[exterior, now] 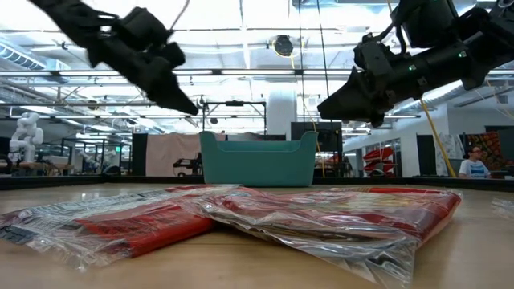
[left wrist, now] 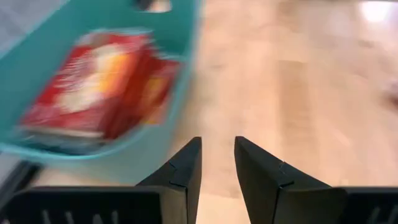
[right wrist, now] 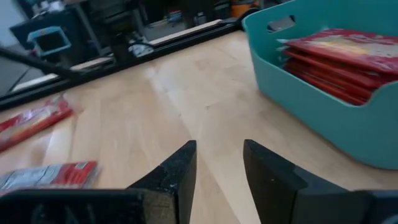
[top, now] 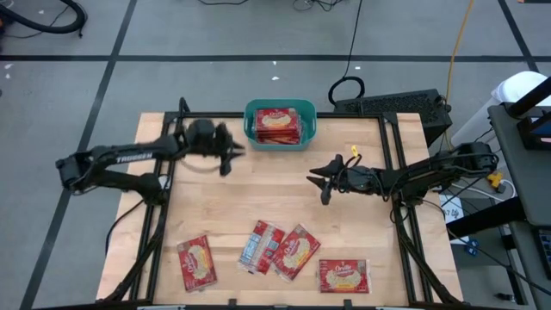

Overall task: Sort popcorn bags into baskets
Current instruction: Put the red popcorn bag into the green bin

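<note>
We see the teal basket (top: 280,123) at upper centre, stacked with popcorn bags (top: 277,123); four more bags (top: 279,250) lie along the lower edge. The left gripper (top: 231,155) hovers left of the basket and the right gripper (top: 320,181) at centre right, both with fingers parted and empty.

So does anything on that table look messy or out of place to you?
Mostly tidy. The teal basket holds a neat stack of popcorn bags. Four bags remain at the table's near edge; two in the middle overlap at a tilt, one showing its silvery striped side. Both hands, left and right, hang empty above the wood.
</note>
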{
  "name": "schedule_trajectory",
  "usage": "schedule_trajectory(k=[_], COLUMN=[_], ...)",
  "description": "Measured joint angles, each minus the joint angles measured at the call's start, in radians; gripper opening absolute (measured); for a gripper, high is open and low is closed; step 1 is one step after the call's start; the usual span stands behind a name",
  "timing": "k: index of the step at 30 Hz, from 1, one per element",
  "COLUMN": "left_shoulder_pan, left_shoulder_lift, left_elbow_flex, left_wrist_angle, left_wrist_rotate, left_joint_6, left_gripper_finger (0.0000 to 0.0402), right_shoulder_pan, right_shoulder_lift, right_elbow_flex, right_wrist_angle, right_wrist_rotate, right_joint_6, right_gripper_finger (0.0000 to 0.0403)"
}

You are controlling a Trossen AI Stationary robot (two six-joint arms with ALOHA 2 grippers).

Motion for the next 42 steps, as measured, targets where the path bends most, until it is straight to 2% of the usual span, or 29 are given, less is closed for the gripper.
schedule_trajectory(k=[9, 14, 18, 22, 26, 29, 32, 36, 42], left_shoulder_pan=[-0.340, -0.551, -0.728, -0.898, -1.026, -1.104, -1.172, -1.237, -1.276], left_shoulder_lift=[-0.177, -0.178, -0.134, -0.061, 0.037, 0.130, 0.228, 0.367, 0.531], left_elbow_flex=[-0.282, -0.359, -0.371, -0.370, -0.370, -0.351, -0.303, -0.209, -0.063], left_wrist_angle=[0.190, 0.335, 0.431, 0.527, 0.650, 0.682, 0.680, 0.671, 0.548], left_wrist_rotate=[-0.067, -0.098, -0.204, -0.357, -0.414, -0.463, -0.508, -0.531, -0.557], left_joint_6=[-0.048, -0.102, -0.113, -0.097, -0.112, -0.150, -0.186, -0.182, -0.140], left_gripper_finger=[0.0097, 0.0099, 0.0121, 0.0175, 0.0233, 0.0258, 0.0265, 0.0253, 0.0229], right_shoulder_pan=[0.053, 0.090, 0.112, 0.145, 0.170, 0.193, 0.223, 0.263, 0.312], right_shoulder_lift=[0.013, 0.058, 0.112, 0.182, 0.252, 0.291, 0.314, 0.324, 0.324], right_elbow_flex=[0.000, 0.000, 0.000, 0.008, 0.044, 0.077, 0.102, 0.128, 0.134], right_wrist_angle=[0.012, 0.053, 0.128, 0.205, 0.228, 0.227, 0.227, 0.224, 0.219], right_wrist_rotate=[0.096, 0.193, 0.195, 0.195, 0.194, 0.189, 0.169, 0.162, 0.165], right_joint_6=[0.168, 0.228, 0.260, 0.263, 0.266, 0.258, 0.233, 0.218, 0.200], right_gripper_finger=[0.0127, 0.0127, 0.0127, 0.0127, 0.0127, 0.0127, 0.0127, 0.0127, 0.0127])
